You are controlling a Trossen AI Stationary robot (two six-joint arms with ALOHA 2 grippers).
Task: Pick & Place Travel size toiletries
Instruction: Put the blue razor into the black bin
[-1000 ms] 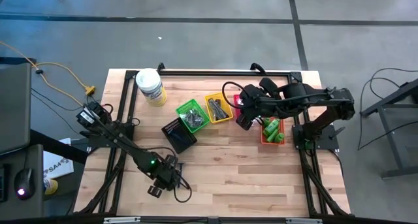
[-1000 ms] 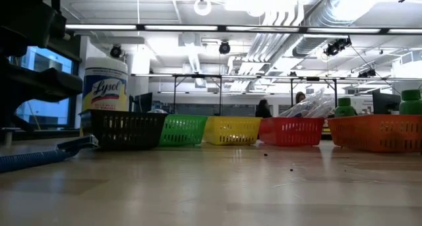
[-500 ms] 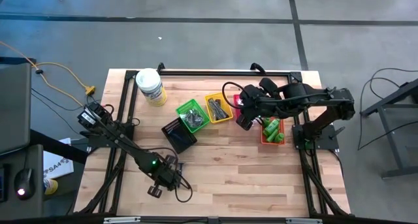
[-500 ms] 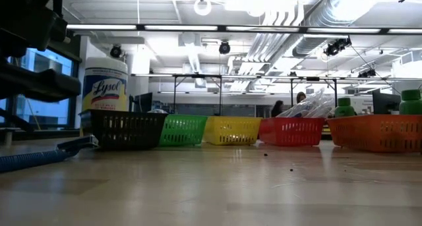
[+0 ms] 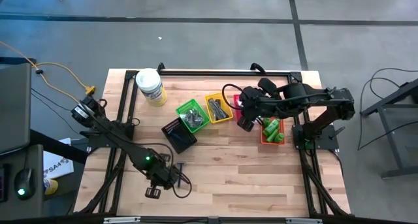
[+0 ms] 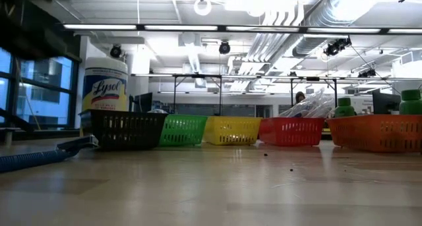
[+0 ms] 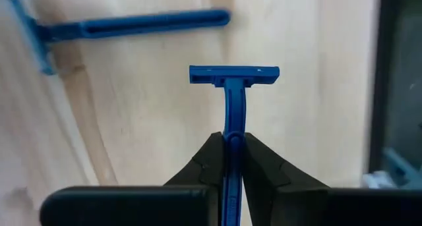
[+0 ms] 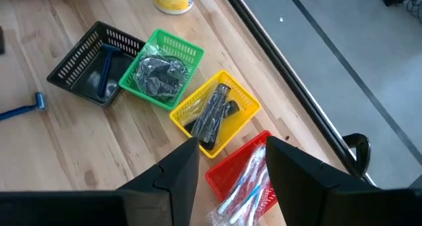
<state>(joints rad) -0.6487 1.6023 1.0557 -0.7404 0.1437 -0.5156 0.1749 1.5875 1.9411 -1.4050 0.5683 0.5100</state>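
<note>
Down at the table's (image 5: 261,178) front-left, the left gripper (image 7: 232,143) is clamped on the handle of a blue razor (image 7: 234,78), head pointing away from the fingers; a 2nd razor (image 7: 119,27) lies flat on the wood just beyond it. Further right sits the row of baskets: black basket (image 8: 89,64) with a razor inside, green basket (image 8: 161,71) with bagged dark pieces, yellow basket (image 8: 214,114) with dark strips, red basket (image 8: 244,180) with clear packets, orange basket (image 5: 273,132) with green bottles (image 5: 274,129). Above the red basket hangs the right gripper (image 8: 227,160), fingers apart, holding nothing.
</note>
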